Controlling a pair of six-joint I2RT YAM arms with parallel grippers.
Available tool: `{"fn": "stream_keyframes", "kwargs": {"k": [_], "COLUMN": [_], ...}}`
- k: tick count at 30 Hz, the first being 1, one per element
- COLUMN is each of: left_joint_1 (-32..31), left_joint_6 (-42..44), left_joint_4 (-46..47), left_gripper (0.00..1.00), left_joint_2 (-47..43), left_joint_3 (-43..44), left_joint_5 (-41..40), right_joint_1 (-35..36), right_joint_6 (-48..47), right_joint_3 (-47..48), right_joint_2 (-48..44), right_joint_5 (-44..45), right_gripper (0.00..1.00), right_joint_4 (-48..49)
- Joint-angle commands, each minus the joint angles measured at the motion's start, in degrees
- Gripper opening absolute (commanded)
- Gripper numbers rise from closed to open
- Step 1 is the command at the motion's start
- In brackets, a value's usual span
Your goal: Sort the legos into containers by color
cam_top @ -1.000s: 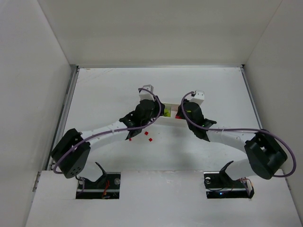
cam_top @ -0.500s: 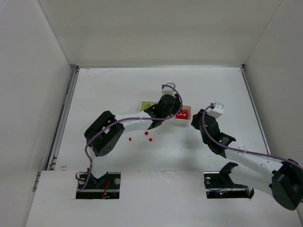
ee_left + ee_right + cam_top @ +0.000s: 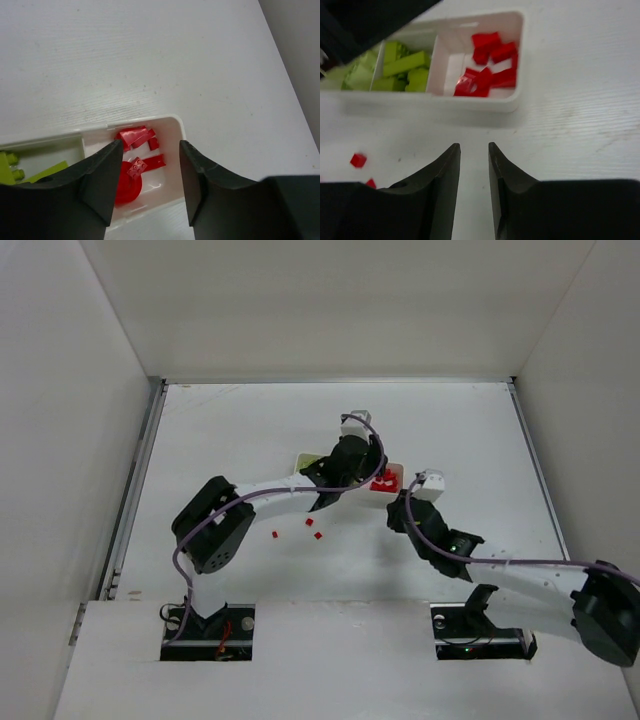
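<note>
Most red legos point(image 3: 490, 60) and the green legos point(image 3: 405, 67) sit in separate compartments of the tray point(image 3: 517, 102), three loose red legos point(image 3: 309, 524) wait on the table point(image 3: 230, 430), and we hold nothing: left gripper point(image 3: 150, 160) wide above the red pile, right gripper point(image 3: 473, 150) narrowly parted.

The left hand point(image 3: 150, 165) is hanging over the tray's point(image 3: 485, 106) red end compartment point(image 3: 150, 145), blocking the way in from above. The right hand point(image 3: 474, 155) is sitting just short of the tray's near wall. Bare desk point(image 3: 230, 430) is lying open beyond the tray, and loose red bricks point(image 3: 310, 524) are dotting the near side.
</note>
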Motion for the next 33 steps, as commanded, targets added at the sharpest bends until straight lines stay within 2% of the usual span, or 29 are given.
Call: {"fn": "stream_keyframes", "kwargs": {"k": [1,5,9,12,18,24,33], "left_joint_1": [1.28,2.77,4.88,7.69,12.44,15.96,14.29], "left_joint_6": [0.79,0.26,0.18,-0.52,-4.47,-7.82,-12.3], "left_joint_4": [2.42,3.3,2.16,-1.96,-13.47,-20.43,-21.84], "left_gripper": [0.42,0.37,0.35,0.35,0.35,0.35,0.34], "left_joint_2": [-9.42,-18.03,-29.27,-38.85,-54.16,-60.59,-57.79], "left_joint_3": [-4.24,-13.72,-25.67,-33.85,-46.16,-52.33,-55.32], "left_joint_5": [-0.82,-2.93,-6.79,-8.99,-11.28,-11.63,-11.72], "right_joint_1": [4.69,10.75,13.66,14.37,14.81,14.72,14.02], "right_joint_6": [-3.21,-4.62,-7.96,-10.07,-14.11,-15.0,-16.05], "right_joint_3": [5.06,10.78,16.84,20.8,26.78,30.39,33.29], "right_joint_2": [5.94,17.62,28.35,34.33,42.25,46.48,50.7], "right_joint_5": [-4.29,-7.03,-7.82,-9.39,-12.91,-14.76,-16.43], "right_gripper": [0.31,0.29,0.43,0.49,0.53,0.53,0.47], "right_joint_4": [6.62,10.14,12.26,12.52,11.82,10.41,10.24]}}
